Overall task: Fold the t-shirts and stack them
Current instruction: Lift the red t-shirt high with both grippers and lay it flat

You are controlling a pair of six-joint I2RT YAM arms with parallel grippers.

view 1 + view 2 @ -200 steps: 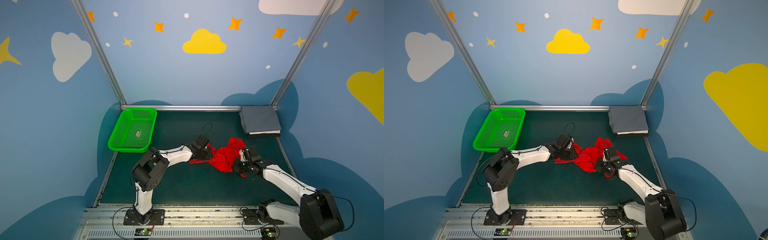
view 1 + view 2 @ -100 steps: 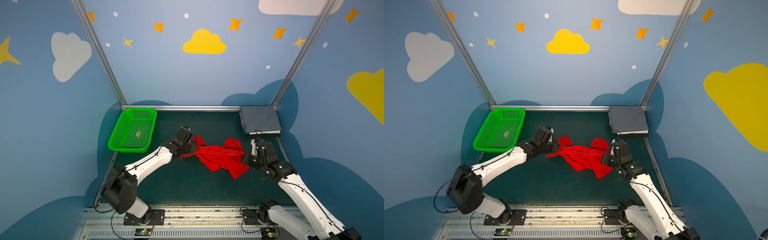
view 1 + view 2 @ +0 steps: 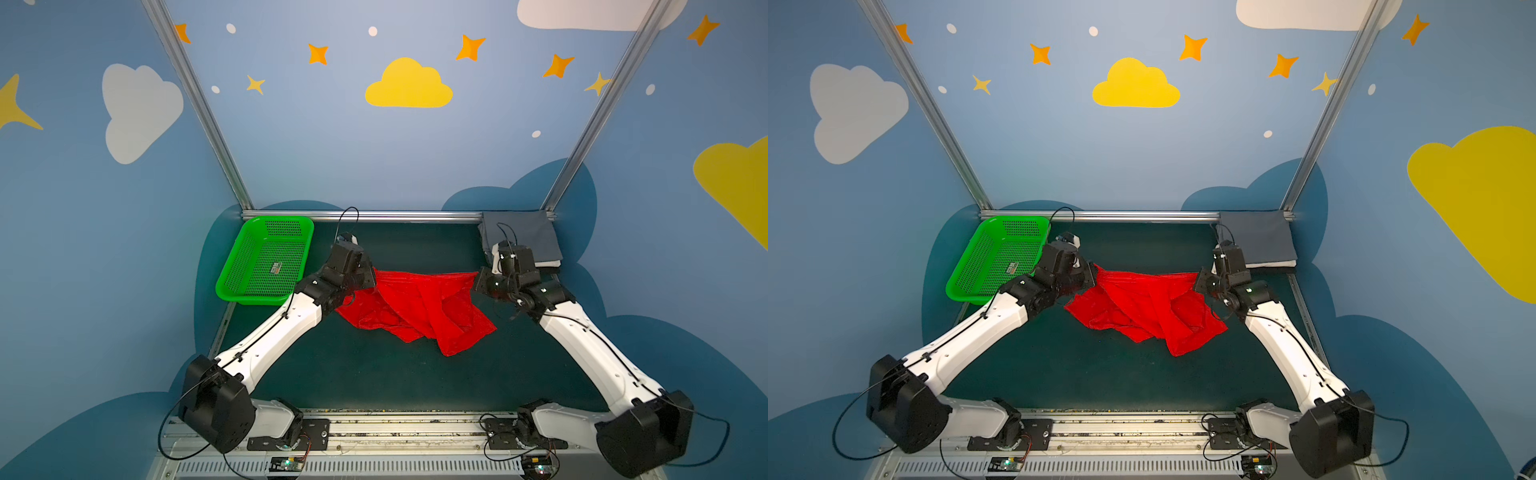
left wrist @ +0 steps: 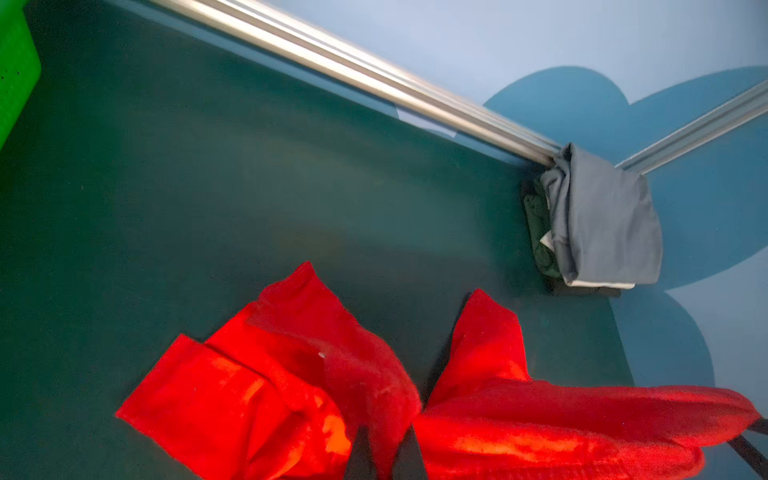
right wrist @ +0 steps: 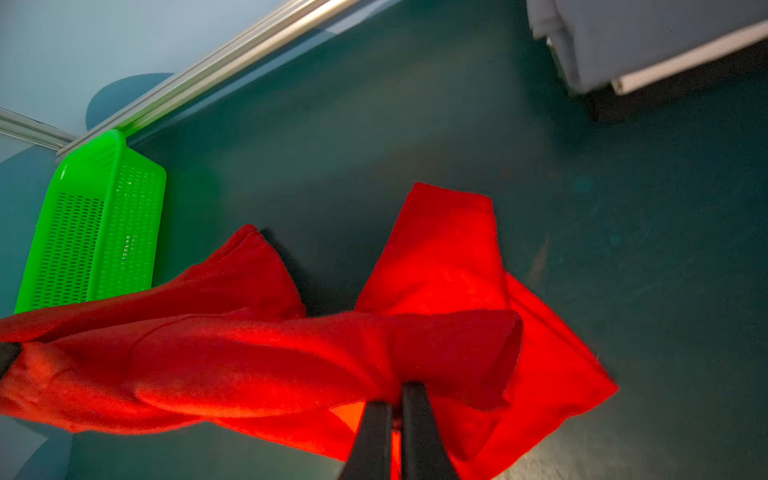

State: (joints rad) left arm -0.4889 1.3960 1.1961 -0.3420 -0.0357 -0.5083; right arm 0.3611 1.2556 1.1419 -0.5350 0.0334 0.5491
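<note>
The red shirt [image 3: 415, 303] hung over mid-bench between the two tools, its upper edge pulled into a near-straight line while the rest sagged in crumpled folds onto the bench [image 3: 374, 374]. The left tool [image 3: 371, 275] was clamped on one end of that edge and the right tool [image 3: 477, 281] on the other. In each wrist view the fingers were pinched together with red cloth bunched between them. The shirt looked light, soft and quite limp, a thing that would hold no shape of its own, twist easily and double over wherever it went slack. It was probably best taken at matching corners, shoulders or hem, so that it spread evenly. Which edge was held could not be told, and more than one layer seemed caught in each pinch. The bench was a dark green matte mat, likely to drag at cloth rather than let it slide. There was open room in front of the shirt for laying it flat. A green basket [image 3: 243, 259] sat at the back left. The stack [image 3: 523, 237], grey on top with a white edge beneath, lay in the back right corner against the rail [image 3: 415, 216], just behind the right tool.
</note>
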